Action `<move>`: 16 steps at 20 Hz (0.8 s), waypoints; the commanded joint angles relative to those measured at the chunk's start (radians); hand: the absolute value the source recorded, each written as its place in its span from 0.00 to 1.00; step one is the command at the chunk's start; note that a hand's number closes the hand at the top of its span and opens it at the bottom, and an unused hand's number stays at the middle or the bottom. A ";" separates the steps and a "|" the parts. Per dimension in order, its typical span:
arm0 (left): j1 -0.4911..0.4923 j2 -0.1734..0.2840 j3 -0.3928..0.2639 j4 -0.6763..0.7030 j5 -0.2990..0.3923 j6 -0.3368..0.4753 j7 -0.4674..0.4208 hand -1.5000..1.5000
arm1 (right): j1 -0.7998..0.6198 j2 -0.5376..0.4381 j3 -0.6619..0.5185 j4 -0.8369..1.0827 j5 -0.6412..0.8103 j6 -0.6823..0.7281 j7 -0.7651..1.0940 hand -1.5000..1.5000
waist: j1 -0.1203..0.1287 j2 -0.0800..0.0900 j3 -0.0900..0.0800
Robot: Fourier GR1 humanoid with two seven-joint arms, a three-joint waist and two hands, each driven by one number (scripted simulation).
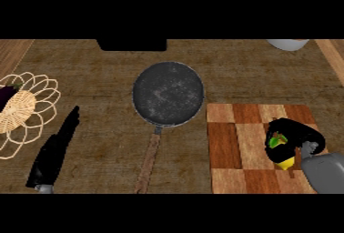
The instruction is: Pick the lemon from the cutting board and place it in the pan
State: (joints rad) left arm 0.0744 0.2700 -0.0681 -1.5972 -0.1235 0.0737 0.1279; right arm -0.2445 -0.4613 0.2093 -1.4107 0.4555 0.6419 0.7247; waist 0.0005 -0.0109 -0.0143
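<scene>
The yellow lemon lies on the checkered wooden cutting board at the right, mostly hidden under my right hand, whose black fingers are curled round it. A green patch shows between the fingers. The dark speckled pan sits left of the board in the middle of the counter, its wooden handle pointing toward me. My left hand rests at the lower left with fingers straight, away from the pan.
A wicker basket holding a dark purple item stands at the left edge. A black object sits at the back centre and a pale bowl at the back right.
</scene>
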 commanded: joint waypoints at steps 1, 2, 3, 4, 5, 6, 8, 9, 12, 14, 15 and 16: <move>0.042 -0.043 -0.023 -0.031 -0.046 0.040 -0.006 0.50 | 0.034 0.015 -0.040 0.003 -0.007 -0.007 -0.040 1.00 | 0.002 0.010 0.014; 0.001 -0.034 -0.018 -0.015 -0.048 0.019 0.030 0.50 | 0.032 0.042 -0.048 -0.050 -0.017 0.015 0.035 1.00 | -0.001 0.010 0.014; 0.024 0.006 0.031 -0.008 0.004 -0.027 -0.003 0.50 | 0.081 0.060 -0.021 -0.028 0.045 -0.080 -0.010 1.00 | 0.000 0.010 0.014; 0.030 -0.070 -0.033 0.043 -0.067 0.045 -0.069 0.50 | -0.014 0.113 -0.005 0.038 0.076 -0.097 0.034 1.00 | 0.005 0.012 0.014; -0.070 -0.010 0.040 0.059 -0.015 -0.013 0.000 0.50 | -0.013 0.106 -0.036 -0.006 0.070 -0.099 0.064 1.00 | 0.000 0.011 0.014; 0.004 -0.024 0.008 -0.009 -0.024 -0.016 -0.002 0.50 | 0.037 0.102 -0.013 0.002 0.128 -0.148 0.031 1.00 | 0.002 0.010 0.014; -0.051 0.000 0.054 0.032 0.002 -0.044 0.006 0.50 | -0.034 0.148 -0.020 0.021 0.130 -0.148 0.071 1.00 | 0.004 0.011 0.014; -0.015 -0.035 0.028 0.039 -0.034 -0.012 -0.011 0.50 | -0.033 0.121 -0.040 0.039 0.151 -0.154 0.036 1.00 | 0.004 0.011 0.014; 0.013 -0.021 0.042 0.036 -0.011 -0.030 -0.048 0.50 | -0.048 0.022 -0.043 -0.043 0.235 -0.220 -0.014 1.00 | 0.002 0.010 0.014; -0.027 -0.026 0.040 0.019 -0.023 -0.014 0.023 0.50 | -0.005 0.031 -0.028 -0.146 0.292 -0.329 -0.015 1.00 | -0.012 0.007 0.015; -0.025 -0.048 0.019 0.047 -0.056 0.014 -0.012 0.50 | -0.021 0.052 -0.006 -0.174 0.322 -0.363 -0.011 1.00 | -0.011 0.007 0.014; 0.045 -0.038 0.016 -0.007 -0.036 -0.008 -0.027 0.50 | -0.064 0.051 -0.008 -0.155 0.345 -0.403 -0.043 1.00 | 0.010 0.007 0.015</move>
State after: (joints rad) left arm 0.0730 0.2388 -0.0412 -1.5766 -0.1554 0.0647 0.1174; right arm -0.2781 -0.4016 0.1884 -1.5083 0.7184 0.3557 0.7295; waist -0.0012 -0.0038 -0.0024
